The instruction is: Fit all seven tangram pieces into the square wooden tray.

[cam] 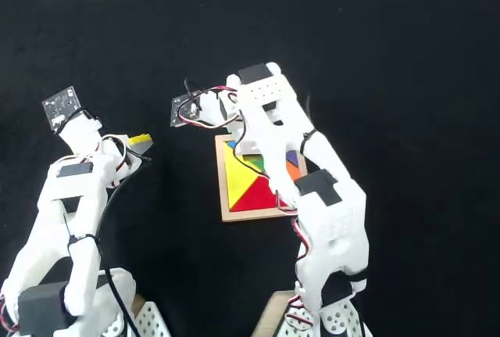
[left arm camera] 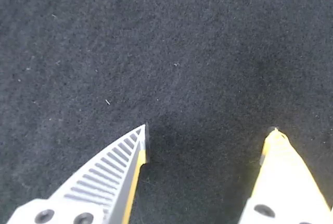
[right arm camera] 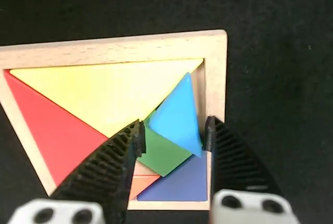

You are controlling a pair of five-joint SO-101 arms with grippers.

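Observation:
The square wooden tray (right arm camera: 114, 44) lies under my right gripper (right arm camera: 174, 130). A large yellow triangle (right arm camera: 104, 89) and a large red triangle (right arm camera: 47, 125) lie flat in it. A green piece (right arm camera: 164, 154), a dark blue piece (right arm camera: 187, 182) and an orange piece (right arm camera: 140, 185) fill the corner nearest the gripper. A light blue triangle (right arm camera: 177, 115) sits tilted over the green and yellow pieces, and the black fingers are opening at its sides. My left gripper (left arm camera: 208, 141) is open over bare cloth, left of the tray (cam: 223, 196).
Black cloth (cam: 406, 79) covers the whole table. The right arm (cam: 312, 188) stretches over the tray's right half in the high view. The left arm (cam: 70, 196) stands at the left, its yellow-tipped gripper (cam: 142, 143) a short way from the tray.

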